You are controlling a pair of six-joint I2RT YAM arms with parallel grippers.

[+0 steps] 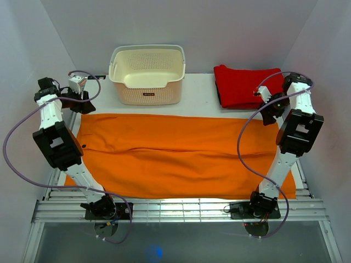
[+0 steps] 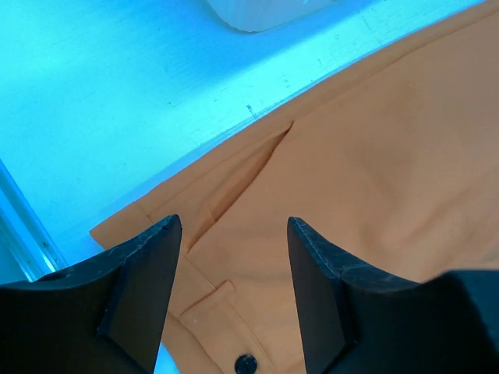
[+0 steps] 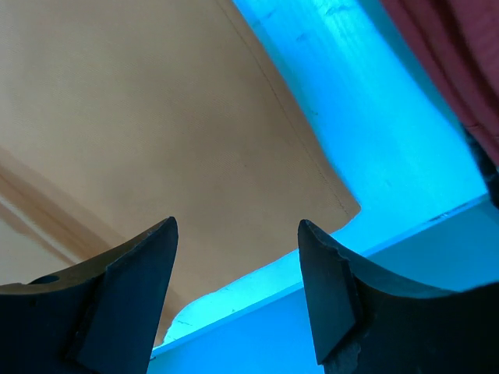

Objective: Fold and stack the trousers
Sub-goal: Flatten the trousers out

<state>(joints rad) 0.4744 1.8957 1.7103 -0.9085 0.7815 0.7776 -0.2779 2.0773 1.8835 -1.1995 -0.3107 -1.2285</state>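
Both end effectors (image 2: pixel 234 226) (image 3: pixel 238 226) hang released over the trousers (image 1: pixel 181 153), seemingly clear of basket (image 1: pixel 147 76) and red cloth (image 1: pixel 241 85).

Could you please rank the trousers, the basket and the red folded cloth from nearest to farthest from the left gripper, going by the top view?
1. The trousers, whose back left corner lies right by the left gripper.
2. The basket, at the back, to the gripper's right.
3. The red folded cloth, in the far right corner.
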